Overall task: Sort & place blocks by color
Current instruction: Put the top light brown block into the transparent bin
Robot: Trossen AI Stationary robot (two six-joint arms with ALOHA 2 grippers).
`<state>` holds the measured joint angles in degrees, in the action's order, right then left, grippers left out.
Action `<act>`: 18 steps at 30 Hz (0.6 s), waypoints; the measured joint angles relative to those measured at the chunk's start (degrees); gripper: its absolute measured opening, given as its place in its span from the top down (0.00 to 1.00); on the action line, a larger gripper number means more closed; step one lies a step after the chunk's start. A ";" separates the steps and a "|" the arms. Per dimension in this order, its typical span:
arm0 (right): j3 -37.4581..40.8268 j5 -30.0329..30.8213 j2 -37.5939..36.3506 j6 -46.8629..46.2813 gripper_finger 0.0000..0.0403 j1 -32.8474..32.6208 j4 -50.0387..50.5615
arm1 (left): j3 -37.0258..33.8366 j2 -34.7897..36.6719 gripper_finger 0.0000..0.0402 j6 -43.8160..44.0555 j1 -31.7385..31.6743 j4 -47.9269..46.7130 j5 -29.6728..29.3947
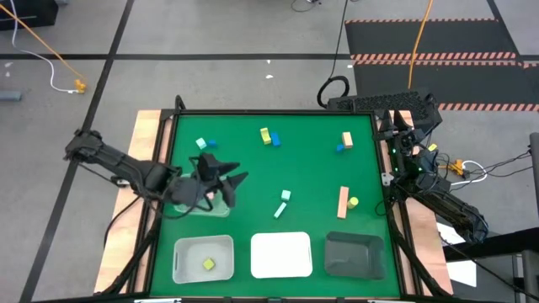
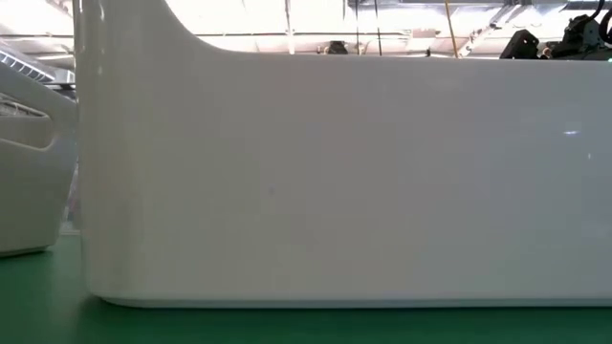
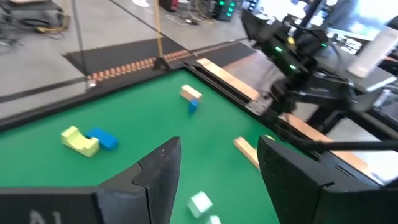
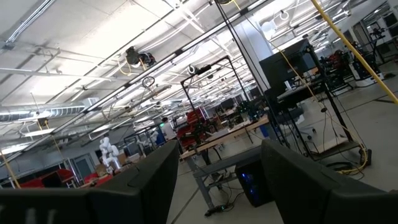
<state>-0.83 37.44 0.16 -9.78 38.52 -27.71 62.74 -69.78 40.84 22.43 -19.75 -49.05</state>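
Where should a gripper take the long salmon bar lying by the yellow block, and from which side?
Probably from above, across the middle of the salmon bar, fingers closing on its long sides. It lies flat, and the yellow block sits close on one side, so aim clear of that.

My green counter [image 1: 253, 181] carries three trays at six o'clock: light grey tray [image 1: 203, 257], white tray [image 1: 281, 254], dark tray [image 1: 354, 254]. Blocks [image 1: 269, 136] lie scattered toward twelve.

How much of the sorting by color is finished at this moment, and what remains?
Done: one yellow-green block lies in the light grey tray, and a salmon block in the clear tray. In hand: nothing; the left gripper hovers open and empty over the mat, and the right gripper waits open off the table. Left: the other blocks lie scattered; the white tray and dark tray hold none.
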 joint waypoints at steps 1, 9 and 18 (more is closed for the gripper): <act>-0.01 0.01 0.02 0.00 0.45 0.01 -0.43 | 0.00 0.00 0.47 -0.59 -0.86 -0.02 0.01; 0.01 -0.18 0.02 -1.11 0.45 0.00 -5.19 | 0.00 0.00 0.47 -3.11 -8.73 -0.04 0.01; 0.01 -0.26 0.02 -22.52 0.45 0.02 -11.12 | 0.00 0.00 0.47 -3.15 -17.05 -0.09 0.01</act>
<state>-0.82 37.17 0.19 -32.31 38.54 -38.83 62.74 -69.78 37.69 5.38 -19.84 -49.04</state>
